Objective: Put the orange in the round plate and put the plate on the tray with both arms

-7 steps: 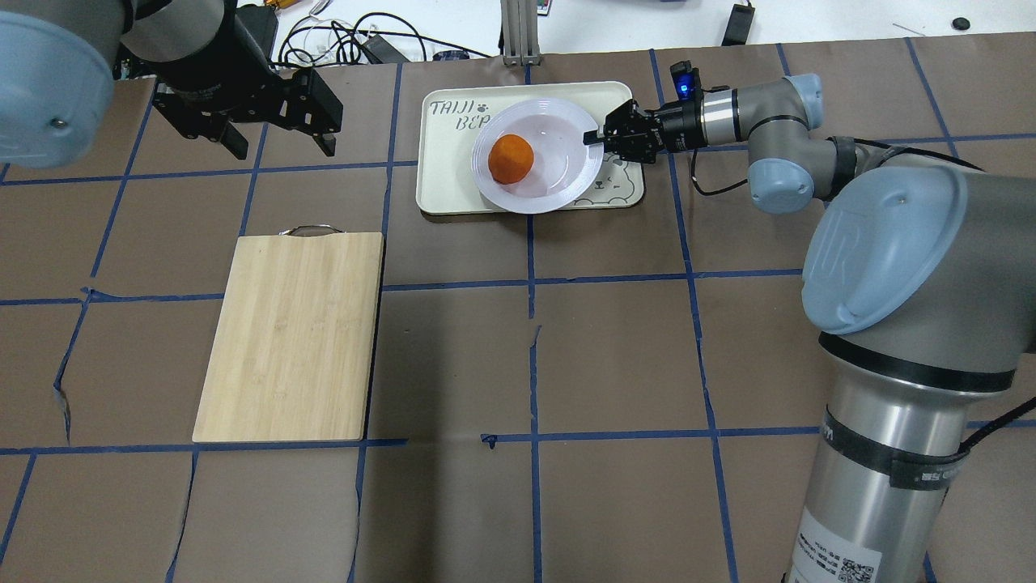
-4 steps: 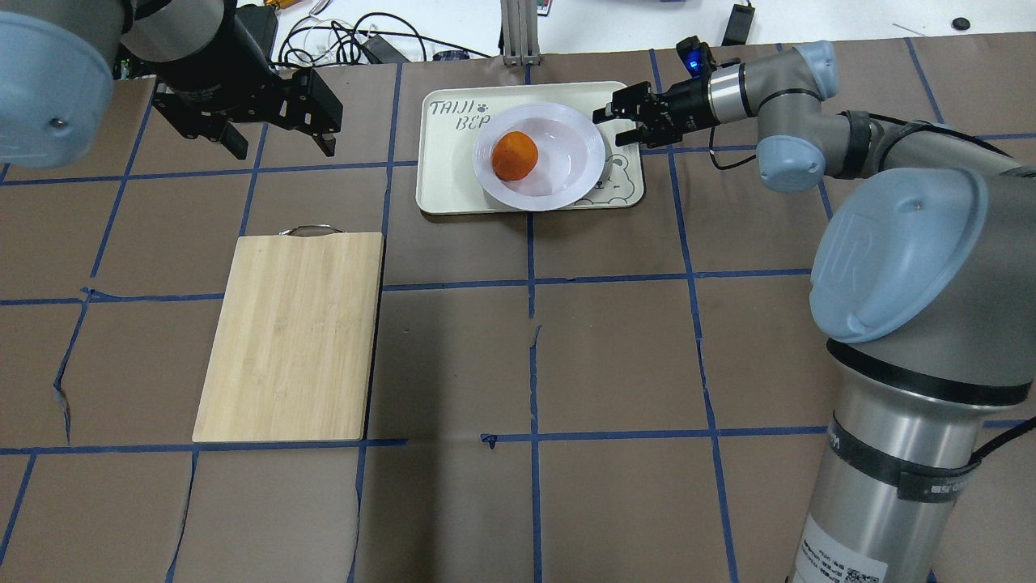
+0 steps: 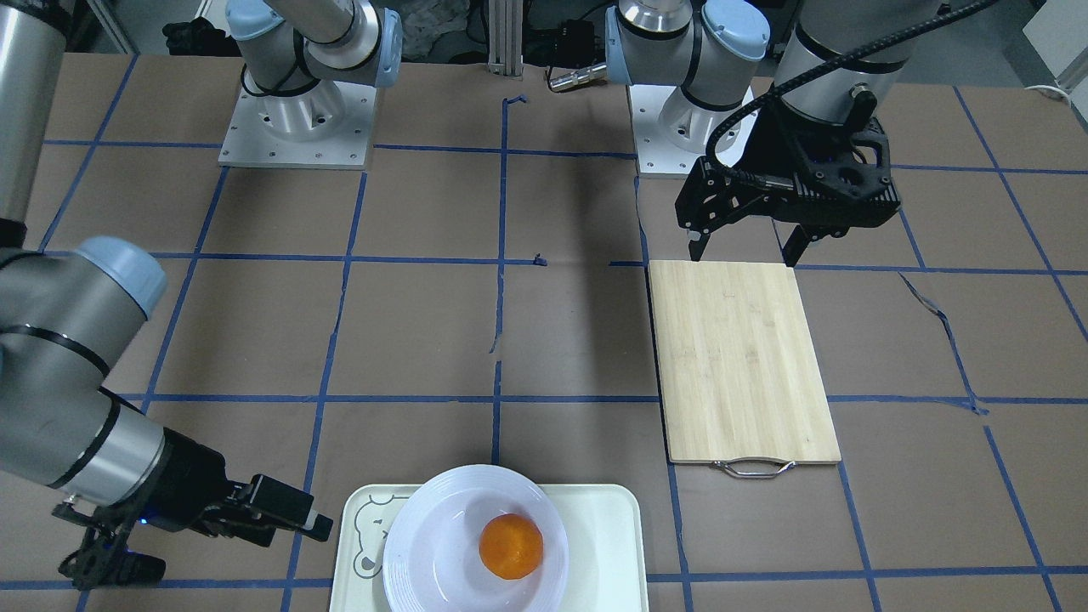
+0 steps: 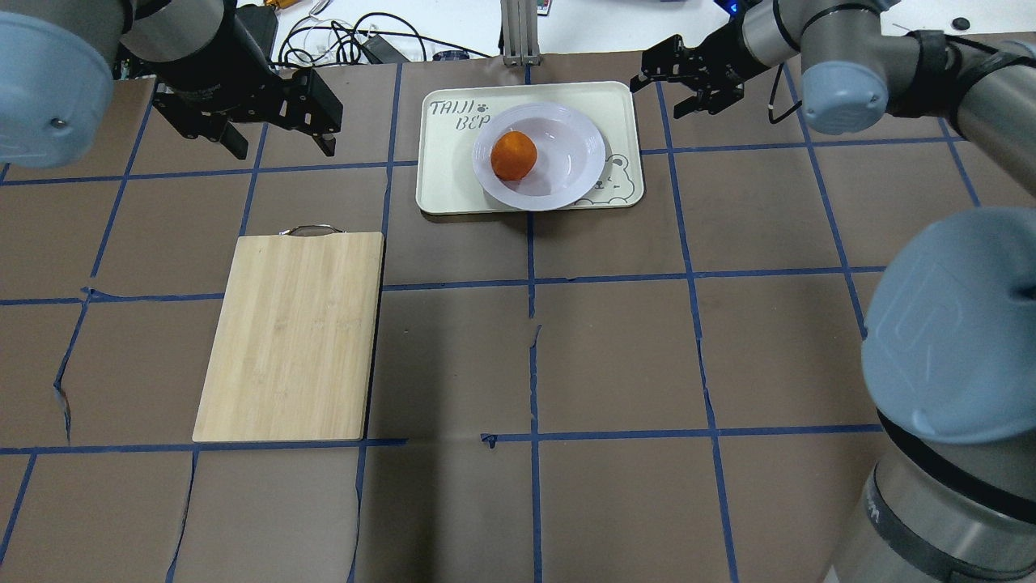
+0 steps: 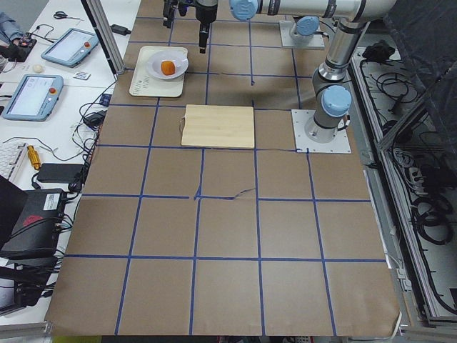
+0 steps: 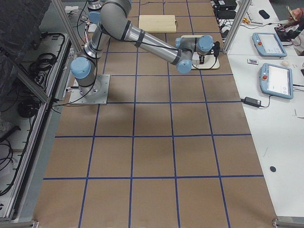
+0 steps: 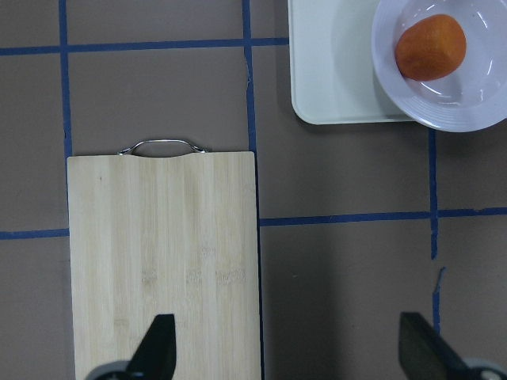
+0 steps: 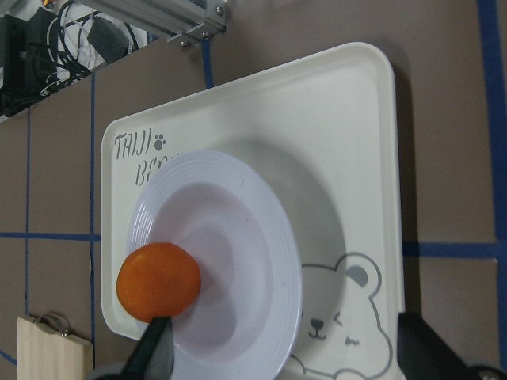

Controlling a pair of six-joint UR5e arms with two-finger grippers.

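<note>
On the far middle of the desk (image 4: pixel 615 348) sits the tray (image 4: pixel 445 182), with the plate (image 4: pixel 571 162) lying on it and the orange (image 4: pixel 514 155) resting inside the plate, toward its left side in the overhead view. The plate is not centred. It sits to the right half of the tray, covering part of the lettering and the top of the bear drawing (image 4: pixel 619 180), and its rim laps a little over the tray's long edge nearest the robot, as the left wrist view shows. I can't tell if it lies flat or rides on the raised rim. The right pincer (image 4: pixel 672 93) is off the plate, hanging over the desk just beyond the tray's far right corner, jaws spread wide and holding nothing. Its wrist view shows both fingers far apart with the tray below. The left pincer (image 4: pixel 283 146) hovers well apart to the left of the tray, high over the board (image 4: pixel 291 336), also wide and empty. The board is bare, nothing on it. My read on progress is that both steps look done, orange in plate and plate on tray, with neither arm touching anything. What looks left is only pulling the arms clear, plus maybe a nudge to seat the plate fully inside the rim if the overhang counts. I'd log it as complete or in its last moments.
</note>
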